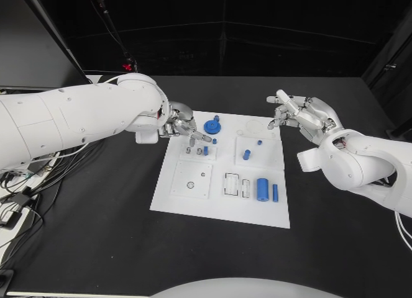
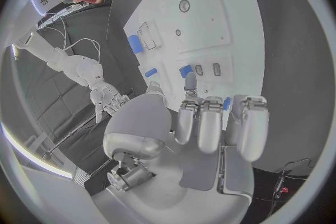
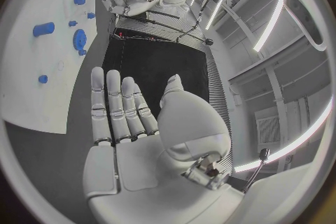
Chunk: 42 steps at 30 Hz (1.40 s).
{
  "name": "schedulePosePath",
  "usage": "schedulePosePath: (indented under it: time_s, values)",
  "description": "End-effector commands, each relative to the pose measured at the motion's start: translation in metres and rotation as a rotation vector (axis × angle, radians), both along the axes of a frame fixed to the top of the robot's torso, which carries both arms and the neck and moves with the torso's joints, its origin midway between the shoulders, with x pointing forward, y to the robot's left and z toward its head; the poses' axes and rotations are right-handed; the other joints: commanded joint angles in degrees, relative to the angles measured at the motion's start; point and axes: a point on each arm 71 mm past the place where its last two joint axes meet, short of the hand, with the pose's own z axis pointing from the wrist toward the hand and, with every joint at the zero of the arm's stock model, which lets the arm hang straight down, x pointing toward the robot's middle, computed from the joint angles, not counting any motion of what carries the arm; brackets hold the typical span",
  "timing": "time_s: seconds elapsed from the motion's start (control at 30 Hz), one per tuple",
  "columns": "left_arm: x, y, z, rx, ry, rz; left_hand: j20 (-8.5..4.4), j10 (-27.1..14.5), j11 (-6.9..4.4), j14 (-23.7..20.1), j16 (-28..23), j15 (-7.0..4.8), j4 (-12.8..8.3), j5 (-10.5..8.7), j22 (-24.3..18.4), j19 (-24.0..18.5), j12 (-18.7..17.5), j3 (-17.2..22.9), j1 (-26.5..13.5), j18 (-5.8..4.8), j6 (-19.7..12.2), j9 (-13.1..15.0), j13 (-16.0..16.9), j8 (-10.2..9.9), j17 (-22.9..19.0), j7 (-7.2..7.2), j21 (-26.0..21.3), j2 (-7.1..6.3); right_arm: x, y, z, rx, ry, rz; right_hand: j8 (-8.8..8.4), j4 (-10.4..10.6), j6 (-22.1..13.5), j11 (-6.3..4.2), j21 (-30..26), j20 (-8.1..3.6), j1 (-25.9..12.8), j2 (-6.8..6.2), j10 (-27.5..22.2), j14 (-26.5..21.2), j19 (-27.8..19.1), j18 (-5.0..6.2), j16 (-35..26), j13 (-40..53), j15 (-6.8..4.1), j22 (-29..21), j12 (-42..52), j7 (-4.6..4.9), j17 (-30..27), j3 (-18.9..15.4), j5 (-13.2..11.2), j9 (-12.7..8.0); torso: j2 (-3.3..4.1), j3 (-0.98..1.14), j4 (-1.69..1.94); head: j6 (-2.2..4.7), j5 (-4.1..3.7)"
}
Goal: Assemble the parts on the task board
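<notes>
Head view: board (image 1: 219,205) mid-table (image 1: 98,248). Left robot hand (image 1: 181,127) hovers over the board's far-left corner, fingers curled above the small pegs (image 1: 206,149); cannot tell if it grips one. Right robot hand (image 1: 300,115) is released, fingers apart, off the far-right edge. Gear (image 1: 212,127) sits far-centre; cylinder (image 1: 262,187) and rod (image 1: 276,192) lie loose at the near right, so most assembly seems left.

Left wrist view: fingers (image 2: 210,129) bent over board (image 2: 210,11), blue bits peeking between them; grasp unclear.

Right wrist view: flat empty palm (image 3: 140,162) confirms nothing is held; gear (image 3: 78,39) and cylinder (image 3: 43,28) are well apart from it.
</notes>
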Motion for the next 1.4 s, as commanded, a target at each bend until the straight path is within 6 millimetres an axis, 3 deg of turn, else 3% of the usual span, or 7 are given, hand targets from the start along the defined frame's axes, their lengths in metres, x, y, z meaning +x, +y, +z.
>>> schedulePosePath:
  time_s: [0.03, 0.17, 0.4, 0.53, 0.67, 0.87, 1.4]
  values:
    - [-0.001, -0.002, -0.005, 0.053, 0.061, 0.031, -0.38, 6.01, -0.34, 6.00, 0.05, -0.61, 0.10, 0.33, 15.06, 6.04, 0.20, -0.24, -0.06, -0.37, 0.63, 0.13, 15.07, -0.55, 15.07, 0.06, 0.18, 0.68, 0.000, 0.001, 0.002, 0.008, -0.008, 0.007, 0.45, 0.17, -0.24, 0.02, -0.23, 0.45, 0.32, 0.17, -0.43, -0.48, 0.06, 0.48, 0.39, -0.12, 0.12, -0.09, 0.34, 0.18, -0.14, -0.01, 0.20, -0.02, 0.01, 0.03, 0.10, -0.15, -0.22]
    - [-0.001, -0.009, -0.007, 0.080, 0.074, 0.033, -0.58, 6.01, -0.20, 6.00, 0.05, -0.66, 0.04, -0.95, 15.06, 6.04, 0.20, -1.45, -1.10, -0.37, 0.36, 0.20, 15.07, -3.18, 15.07, 0.30, 0.18, 0.80, 0.000, -0.001, 0.002, 0.006, -0.011, -0.002, 0.68, 0.20, -0.23, 0.01, -0.20, 0.45, 0.26, 0.25, -0.42, -0.44, 0.16, 0.51, 0.62, -0.27, 0.11, -0.10, 0.54, 0.30, -0.34, -0.09, 0.49, 0.01, 0.02, -0.01, 0.05, -0.25, -0.17]
    - [0.003, -0.015, -0.012, 0.117, 0.061, 0.084, -0.58, 6.01, -0.17, 6.00, 0.05, -0.63, 0.02, -1.05, 15.06, 6.04, 0.20, -1.53, -1.17, -0.37, 0.51, 0.31, 15.07, -3.80, 15.07, 0.34, 0.18, 1.22, 0.001, -0.001, 0.001, 0.003, -0.012, -0.009, 0.84, 0.25, -0.38, 0.00, -0.17, 0.46, 0.07, 0.33, -0.43, -0.38, 0.27, 0.53, 0.85, -0.46, 0.09, -0.12, 0.72, 0.19, -0.57, -0.23, 0.52, -0.01, -0.03, 0.00, -0.07, -0.59, 0.19]
    - [0.005, -0.017, -0.016, 0.141, 0.046, 0.107, -0.55, 6.01, -0.14, 6.00, 0.05, -0.60, 0.04, -2.77, 15.06, 6.04, 0.20, -2.36, -1.67, -0.37, 1.10, 0.75, 15.07, -4.95, 15.07, 0.37, 0.18, 1.25, 0.000, -0.002, 0.001, 0.002, -0.012, -0.012, 0.98, 0.23, -0.83, -0.03, -0.16, 0.45, -0.03, 0.44, -0.44, -0.37, 0.39, 0.54, 1.08, -0.73, 0.06, -0.15, 0.93, -0.16, -0.89, -0.35, 0.51, -0.06, 0.03, 0.07, 0.26, -0.67, -0.19]
    - [0.005, -0.021, -0.018, 0.150, 0.044, 0.106, -0.54, 6.01, -0.13, 6.00, 0.05, -0.59, 0.04, -3.45, 15.06, 6.04, 0.20, -2.76, -2.01, -0.37, 1.34, 0.99, 15.07, -5.43, 15.07, 0.38, 0.18, 1.27, 0.001, -0.002, 0.001, 0.001, -0.011, -0.015, 1.05, 0.22, -0.91, -0.03, -0.17, 0.45, -0.04, 0.48, -0.47, -0.39, 0.41, 0.55, 1.12, -0.83, 0.06, -0.16, 0.95, -0.26, -0.99, -0.37, 0.50, -0.07, -0.06, 0.01, 0.10, -0.80, -0.13]
    - [0.005, -0.030, -0.018, 0.139, 0.027, 0.105, -0.54, 6.01, -0.14, 6.00, 0.05, -0.59, -0.03, -3.58, 15.06, 6.04, 0.20, -2.77, -1.90, -0.37, 1.46, 1.08, 15.07, -5.55, 15.07, 0.36, 0.18, 1.35, 0.001, -0.002, 0.001, -0.001, -0.006, -0.017, 1.36, 0.17, -0.86, -0.04, -0.19, 0.45, 0.04, 0.58, -0.54, -0.44, 0.46, 0.55, 1.24, -1.10, 0.05, -0.20, 1.00, -0.55, -1.25, -0.40, 0.52, -0.02, -0.02, -0.01, 0.07, -0.95, -0.42]
    - [0.007, -0.039, -0.023, 0.159, 0.023, 0.129, -0.59, 6.01, -0.28, 6.00, 0.05, -0.69, -0.16, -1.86, 15.06, 6.04, 0.20, -1.95, 1.28, -0.37, 2.39, 2.39, 15.07, -7.54, 15.07, 0.21, 0.18, 3.17, -0.001, 0.000, 0.001, 0.000, -0.001, -0.013, 1.54, 0.15, -0.91, -0.04, -0.22, 0.45, 0.11, 0.67, -0.61, -0.51, 0.46, 0.54, 1.30, -1.32, 0.06, -0.24, 0.99, -0.64, -1.45, -0.40, 0.57, -0.01, -0.06, 0.07, 0.14, -1.08, -0.53]
